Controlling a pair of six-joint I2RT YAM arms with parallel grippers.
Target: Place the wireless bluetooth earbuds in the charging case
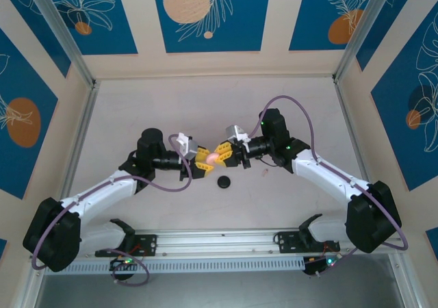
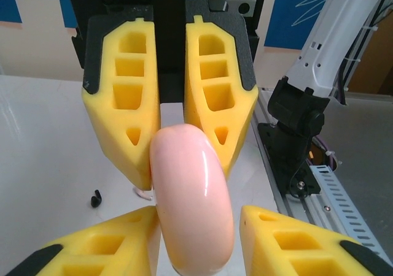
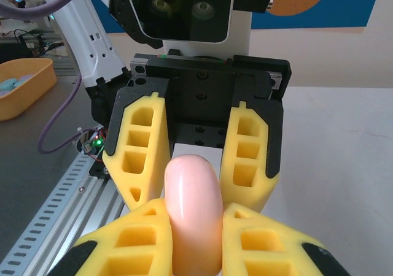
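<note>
Mid-table, right gripper [image 3: 195, 210] pinches the glossy, rounded pink case [image 3: 193, 187]; left gripper [image 2: 198, 213], hollow-celled yellow, flanks it, grip unclear.

White arms [image 1: 102, 188] [image 1: 328, 174], yellow end effectors [image 1: 207, 161] [image 1: 221, 155], purple cables [image 1: 164, 187] [image 1: 304, 109].

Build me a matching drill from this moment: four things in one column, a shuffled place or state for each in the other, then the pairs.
Things
1. pink round case
2. black round disc
3. right tool
4. dark earbud

Places or states
A. flat on the table, just below the case in the top view
B. shut on the case
C. pinched, seen edge-on from both wrists
D. tiny speck lying on the table

Pairs: 1-C, 2-A, 3-B, 4-D
</note>
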